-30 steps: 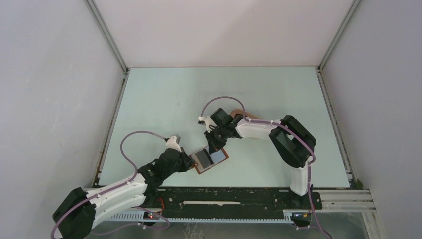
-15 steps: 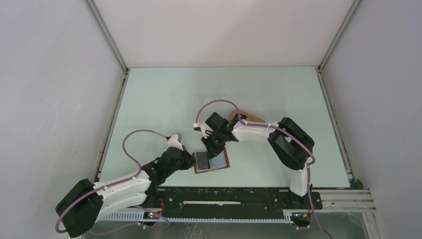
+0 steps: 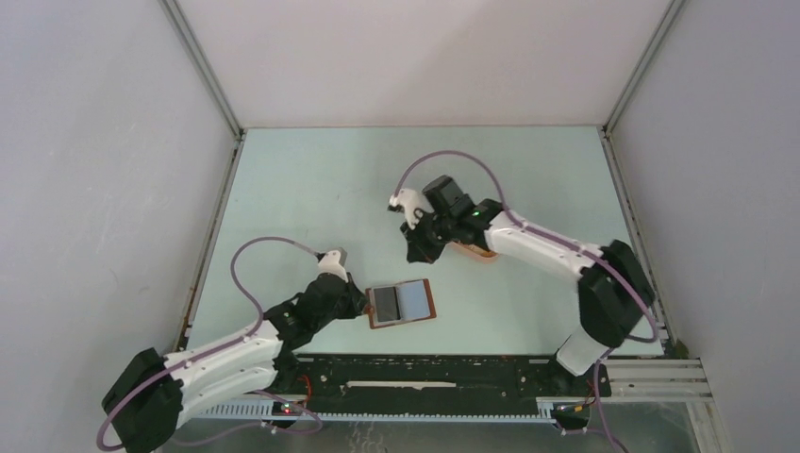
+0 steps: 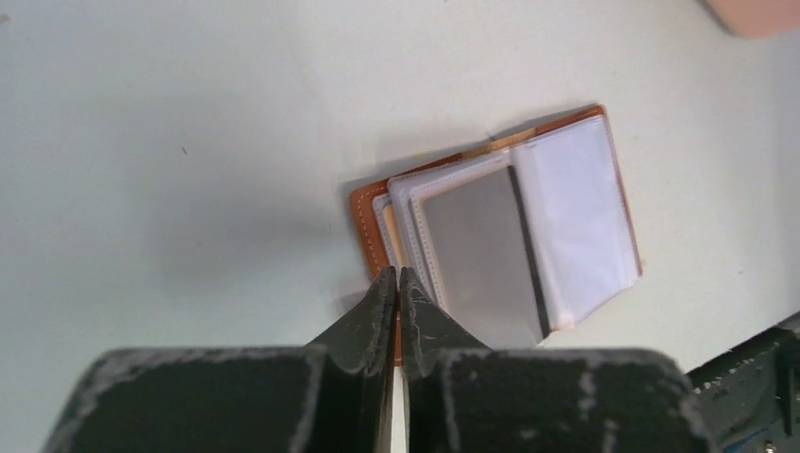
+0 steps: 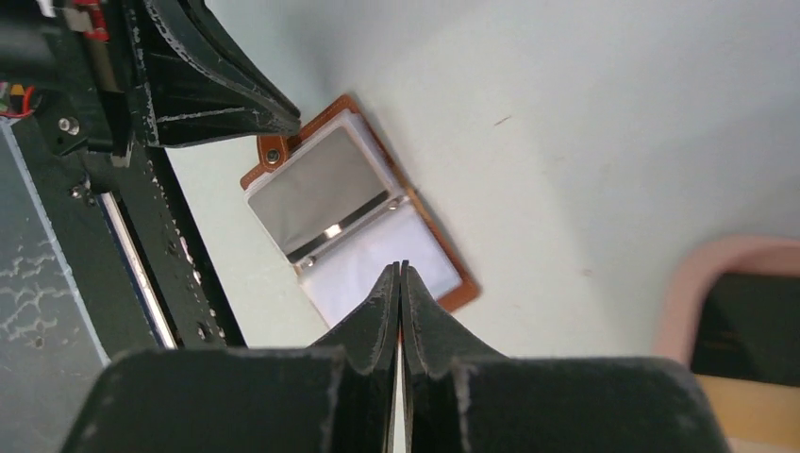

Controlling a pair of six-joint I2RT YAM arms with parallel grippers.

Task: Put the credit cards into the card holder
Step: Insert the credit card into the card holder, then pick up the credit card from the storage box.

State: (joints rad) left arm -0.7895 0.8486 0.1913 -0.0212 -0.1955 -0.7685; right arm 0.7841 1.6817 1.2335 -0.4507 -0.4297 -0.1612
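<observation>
Nearest, left gripper (image 4: 397,276): jaws pinched together at the edge of the open card holder (image 4: 566,208), just ahead. Beyond, right gripper (image 5: 400,269): clenched, empty, pulled back from the holder toward the pink tray (image 5: 726,257). I judge one dark card (image 4: 476,255) pocketed, remaining credit cards (image 5: 747,326) next.

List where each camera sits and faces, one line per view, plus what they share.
Top external: fixed high at the near edge, looking down on the table; the left arm and right arm show.
Left wrist: on the left arm, looking down past the shut left gripper at the open card holder.
Right wrist: on the right arm, looking down and leftward across the table past the shut right gripper; pink tray at right.
Shared: all three show the card holder; right wrist also catches the left gripper.
</observation>
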